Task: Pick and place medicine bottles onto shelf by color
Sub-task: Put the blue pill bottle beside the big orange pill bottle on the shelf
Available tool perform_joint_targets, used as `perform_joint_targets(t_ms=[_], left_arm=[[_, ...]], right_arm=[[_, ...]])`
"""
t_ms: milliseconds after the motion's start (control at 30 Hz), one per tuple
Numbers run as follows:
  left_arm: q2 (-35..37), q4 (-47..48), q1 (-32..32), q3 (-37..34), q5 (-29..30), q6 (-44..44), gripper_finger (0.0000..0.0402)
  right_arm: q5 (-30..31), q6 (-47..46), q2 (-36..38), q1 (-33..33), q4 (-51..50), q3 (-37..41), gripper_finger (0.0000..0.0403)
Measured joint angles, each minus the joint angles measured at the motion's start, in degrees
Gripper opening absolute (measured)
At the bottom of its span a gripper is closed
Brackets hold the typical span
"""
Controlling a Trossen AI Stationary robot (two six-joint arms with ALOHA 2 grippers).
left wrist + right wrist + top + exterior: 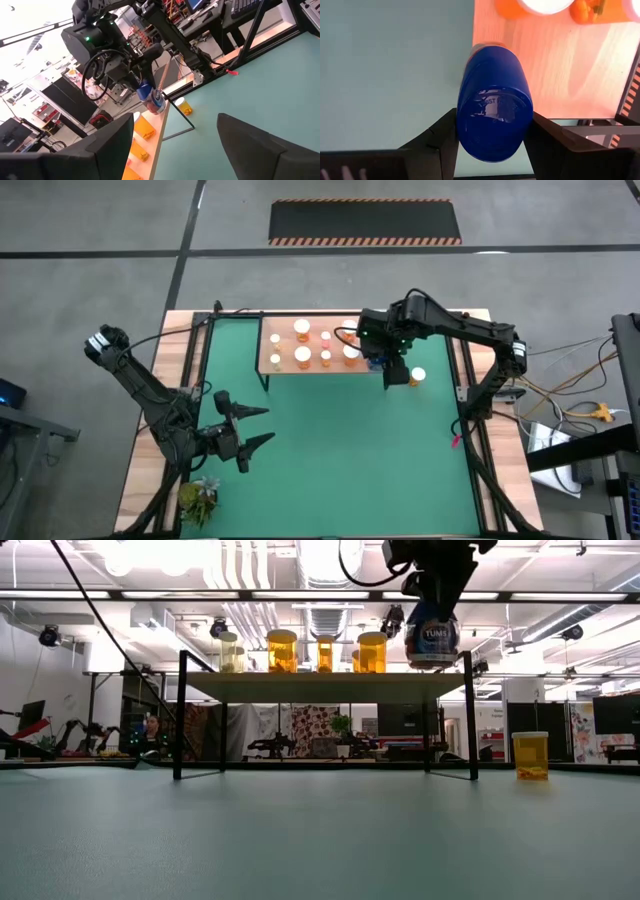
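The shelf (285, 365) stands at the far middle of the green mat, with several orange medicine bottles (302, 356) upright on it. One more orange bottle (417, 376) stands on the mat to the shelf's right. My right gripper (393, 370) is shut on a blue bottle (432, 635), which hangs just above the shelf's right end (440, 683). My left gripper (258, 425) waits open over the mat's near left, holding nothing. My right gripper pinches the blue bottle's upper end (495, 145) between its two fingers (442, 142), one on each side. The fingers come from above, pointing steeply down. The bottle hangs below them roughly upright, lifted clear of shelf and mat, at the shelf's right near corner.
A small green plant (200, 498) sits at the table's near left corner. A pink object (455, 442) lies at the mat's right edge. Black rails (470, 430) run along both sides of the mat. The mat's middle and near part (350, 470) is bare.
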State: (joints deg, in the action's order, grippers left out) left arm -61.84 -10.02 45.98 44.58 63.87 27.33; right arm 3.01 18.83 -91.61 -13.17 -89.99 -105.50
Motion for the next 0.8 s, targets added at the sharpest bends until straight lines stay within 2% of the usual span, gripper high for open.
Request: perform_joint_targets(t_ms=[800], left_arm=[[0.0, 0.0, 0.0, 0.0, 0.0, 0.0, 0.0270]], right_arm=[[-0.5, 5.9, -0.5, -4.2, 2.5, 0.6, 0.0173]])
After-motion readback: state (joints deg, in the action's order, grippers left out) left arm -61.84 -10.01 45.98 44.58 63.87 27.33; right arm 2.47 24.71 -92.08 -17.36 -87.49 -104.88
